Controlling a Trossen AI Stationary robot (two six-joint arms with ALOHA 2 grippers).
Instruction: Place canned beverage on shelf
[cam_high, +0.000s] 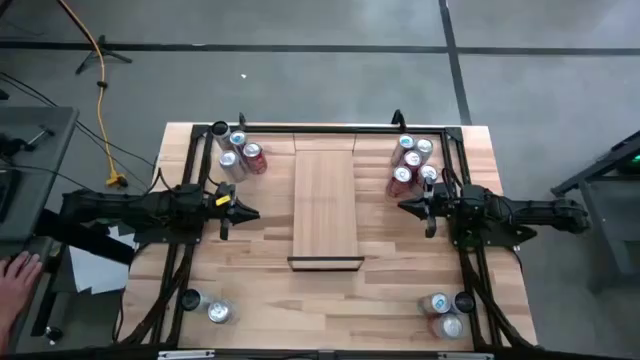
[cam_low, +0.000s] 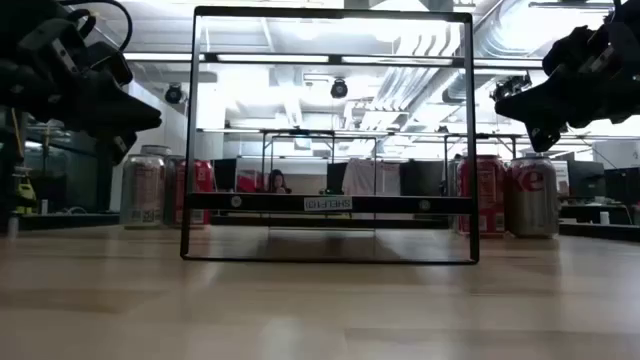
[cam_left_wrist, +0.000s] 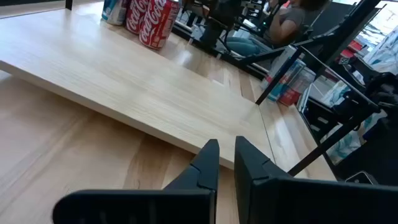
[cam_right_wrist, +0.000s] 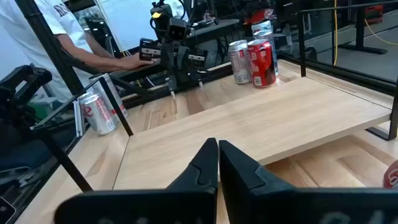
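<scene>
Overhead, the striped butcher-block worktop (cam_high: 250, 300) carries everything inside a thin black metal frame (cam_low: 330, 135). The shelf (cam_high: 326, 206), a long, narrow panel of smooth light wood with a dark strip at its near short end, is held raised above the worktop's middle by a black frame, directly between the two claws.

Left arm: dark, reaching in from the worktop's left side. Left claw (cam_high: 243, 211) hangs above the worktop just short of the shelf's left long edge, tips pointing at it. Fingers (cam_left_wrist: 208, 163) closed, nothing held.

Right arm: dark, mirrored on the right side. Right claw (cam_high: 408, 207) hangs just off the shelf's right long edge, tips pointing at it. Fingers (cam_right_wrist: 208, 163) pressed together, nothing held.

Canned beverages, four clusters, none on the shelf:
- red and silver cans (cam_high: 238, 152) at the far corner, beyond and beside the left claw, near the frame post;
- red and silver cans (cam_high: 410, 163) at the far corner, just beyond the right claw, closest of all groups to a claw;
- silver cans (cam_high: 210, 307) at the near corner, well behind the left claw;
- silver and red cans (cam_high: 446, 312) at the near corner, well behind the right claw.

A person's hand (cam_high: 17, 272) shows off the worktop, beside the left arm's base.
</scene>
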